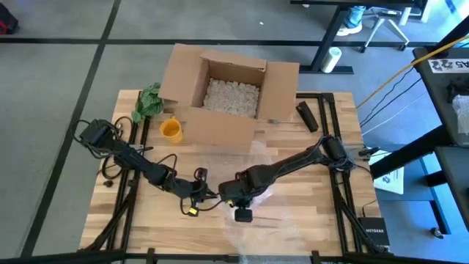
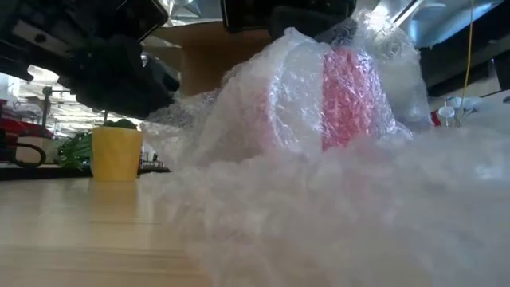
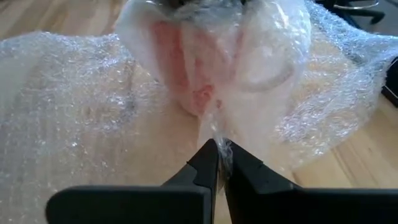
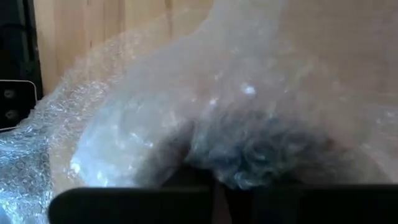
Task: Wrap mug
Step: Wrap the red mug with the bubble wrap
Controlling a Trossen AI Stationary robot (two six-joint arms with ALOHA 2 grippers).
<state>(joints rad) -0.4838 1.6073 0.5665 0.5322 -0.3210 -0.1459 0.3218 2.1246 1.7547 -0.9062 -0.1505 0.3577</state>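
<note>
Bubble wrap [image 2: 343, 215] fills the foreground of the low view as a clear, crinkled sheet spread over the wooden table [image 1: 293, 235] near its front edge. Within it sits the mug [image 2: 348, 96], visible only as a pink mass under several cloudy layers; the bundle forms a rounded mound on the sheet, slightly right of the table's centre. Handle, opening and long axis cannot be determined through the film.

Left to right in the high view:
- Green leafy plant at the far left corner, beside the box.
- Yellow cup [image 1: 171, 129], upright, just in front of the cardboard box [image 1: 220, 81], which stands open and holds pale packing fill.
- Left gripper [image 3: 219, 163], low over the table, fingers clenched on a gathered fold of the wrap just beside the bundle.
- Right gripper [image 1: 242, 198], positioned on top of the bundle; wrap presses against its camera, and finger state cannot be determined.
</note>
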